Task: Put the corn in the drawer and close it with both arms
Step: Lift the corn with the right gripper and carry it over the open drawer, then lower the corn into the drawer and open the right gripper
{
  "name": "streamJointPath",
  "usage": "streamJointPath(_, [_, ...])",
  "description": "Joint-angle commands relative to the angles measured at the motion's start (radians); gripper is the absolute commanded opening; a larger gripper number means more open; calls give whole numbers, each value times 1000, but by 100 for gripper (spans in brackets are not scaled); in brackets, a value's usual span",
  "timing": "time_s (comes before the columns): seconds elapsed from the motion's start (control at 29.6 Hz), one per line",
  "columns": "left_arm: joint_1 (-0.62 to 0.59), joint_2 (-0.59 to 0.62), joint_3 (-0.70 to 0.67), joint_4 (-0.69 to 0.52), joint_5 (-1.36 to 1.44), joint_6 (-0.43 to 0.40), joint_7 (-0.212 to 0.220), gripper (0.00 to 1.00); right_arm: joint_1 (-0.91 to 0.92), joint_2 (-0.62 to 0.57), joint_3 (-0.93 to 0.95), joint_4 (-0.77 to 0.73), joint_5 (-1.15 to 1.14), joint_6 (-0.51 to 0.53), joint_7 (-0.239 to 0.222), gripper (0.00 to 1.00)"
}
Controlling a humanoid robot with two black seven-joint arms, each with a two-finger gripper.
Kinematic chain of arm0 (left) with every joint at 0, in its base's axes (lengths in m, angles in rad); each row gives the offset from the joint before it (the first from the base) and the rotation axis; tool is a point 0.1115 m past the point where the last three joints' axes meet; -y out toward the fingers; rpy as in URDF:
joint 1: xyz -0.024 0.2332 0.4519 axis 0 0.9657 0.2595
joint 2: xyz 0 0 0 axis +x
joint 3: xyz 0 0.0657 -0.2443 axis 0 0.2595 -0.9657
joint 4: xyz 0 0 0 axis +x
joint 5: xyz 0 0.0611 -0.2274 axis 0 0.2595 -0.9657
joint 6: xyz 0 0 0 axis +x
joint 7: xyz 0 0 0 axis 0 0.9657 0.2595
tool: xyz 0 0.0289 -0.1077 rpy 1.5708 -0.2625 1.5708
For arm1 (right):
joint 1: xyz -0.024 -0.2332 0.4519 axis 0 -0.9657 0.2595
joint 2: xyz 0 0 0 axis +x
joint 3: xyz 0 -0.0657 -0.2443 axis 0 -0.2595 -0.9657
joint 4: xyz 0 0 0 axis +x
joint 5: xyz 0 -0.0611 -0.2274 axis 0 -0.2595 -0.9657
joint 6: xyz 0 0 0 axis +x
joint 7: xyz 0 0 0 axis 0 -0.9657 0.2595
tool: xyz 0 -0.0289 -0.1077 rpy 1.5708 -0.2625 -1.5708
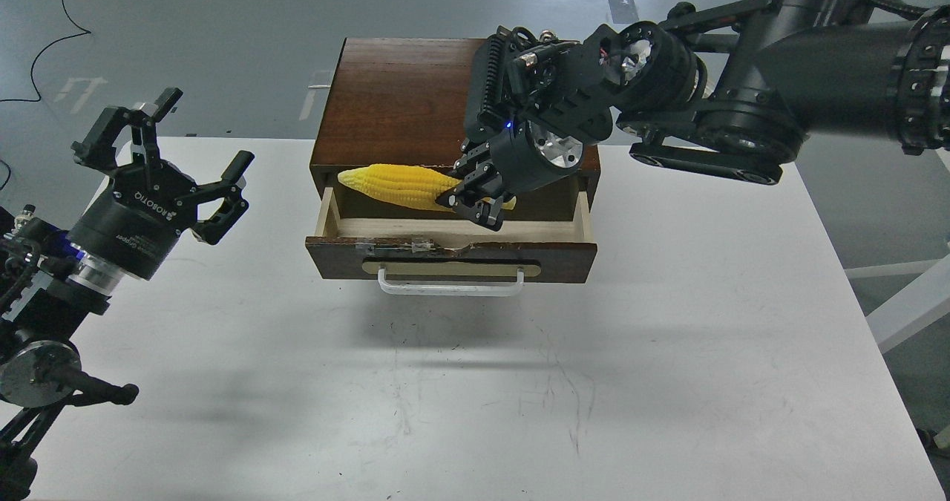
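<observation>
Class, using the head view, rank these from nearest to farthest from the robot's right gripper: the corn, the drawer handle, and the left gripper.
1. The corn: held in the right gripper above the open drawer.
2. The drawer handle: just below, on the drawer's front.
3. The left gripper: far off over the table's left side, open and empty.

L pincer (pixel 194 165) spread wide, raised; R pincer (pixel 475 202) clamped, angled down-left.
</observation>
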Motion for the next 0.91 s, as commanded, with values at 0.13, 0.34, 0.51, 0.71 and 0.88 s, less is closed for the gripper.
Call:
streamJointPath(0.13, [1, 6, 0, -1, 0, 0, 0, 100, 0, -6, -13, 5, 5, -5, 0, 57])
streamJointPath(0.34, [1, 6, 0, -1, 2, 0, 0, 100, 0, -15, -4, 6, 41, -13, 0, 90])
streamJointPath(0.51, [2, 6, 0, -1, 0, 0, -2, 100, 1, -29, 5, 8, 93, -13, 0, 95])
streamJointPath(0.71, [4, 6, 2, -1, 0, 1, -2, 100, 18, -99, 69, 11, 223, -11, 0, 96])
streamJointPath(0.88, [-2, 6, 0, 1, 2, 1, -3, 100, -2, -211, 149, 11, 445, -8, 0, 98])
